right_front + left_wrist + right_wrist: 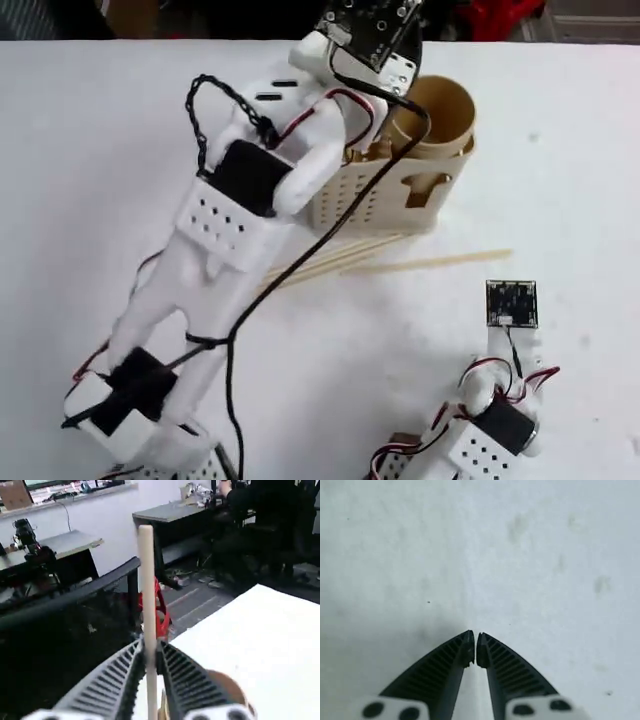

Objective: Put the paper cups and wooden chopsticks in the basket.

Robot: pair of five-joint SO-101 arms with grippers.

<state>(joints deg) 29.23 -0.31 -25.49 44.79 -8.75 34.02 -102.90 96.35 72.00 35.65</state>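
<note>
My left gripper [150, 652] is shut on a wooden chopstick [146, 590] that stands upright between its fingers, above the basket. In the high view the left arm stretches across the table to the cream basket [385, 195], and its wrist camera board [370, 35] hangs over it. A tan paper cup [435, 115] sits in the basket; its rim [235, 690] shows below my left gripper. Several wooden chopsticks [420, 262] lie on the table in front of the basket. My right gripper [473, 647] is shut with nothing in it, just above bare table near the front right.
The white table [560, 180] has free room right of the basket and at far left. A black cable [300, 260] trails from the left wrist across the arm. Beyond the table's far edge are a black chair [65, 630] and desks.
</note>
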